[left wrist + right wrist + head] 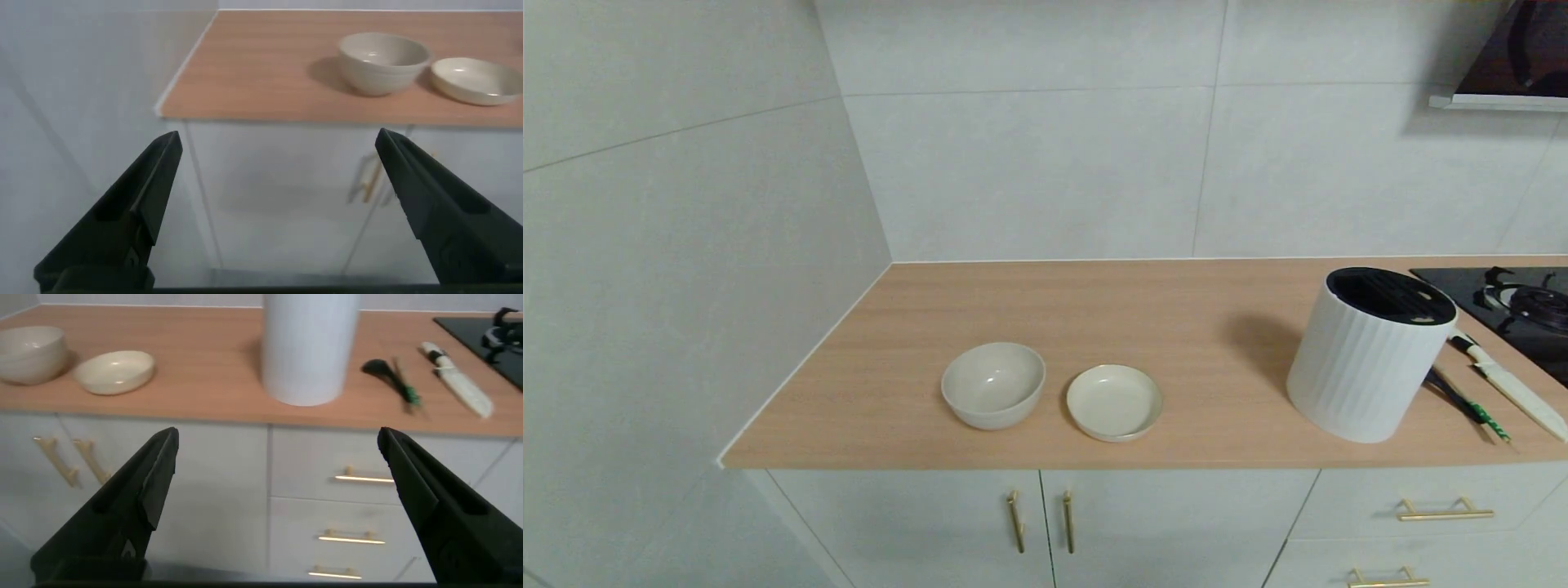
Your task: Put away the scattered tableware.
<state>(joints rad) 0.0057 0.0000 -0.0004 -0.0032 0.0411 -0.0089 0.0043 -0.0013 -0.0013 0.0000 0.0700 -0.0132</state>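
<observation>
Bowl [993, 385] sits beside dish [1114, 402] on counter [1176, 327]; wrist views add left fingers [131, 212] and right fingers [122, 506], both spread.

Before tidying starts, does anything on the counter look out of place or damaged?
Nothing looks spilled or broken. A white knife and a dark utensil with green marks lie loose on the wooden counter beside the white ribbed cylindrical holder, not in it.

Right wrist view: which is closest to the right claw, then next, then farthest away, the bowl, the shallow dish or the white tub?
1. White tub: straight ahead of the right claw.
2. Shallow dish: off to the robot's left.
3. Bowl: farther left still.
</observation>
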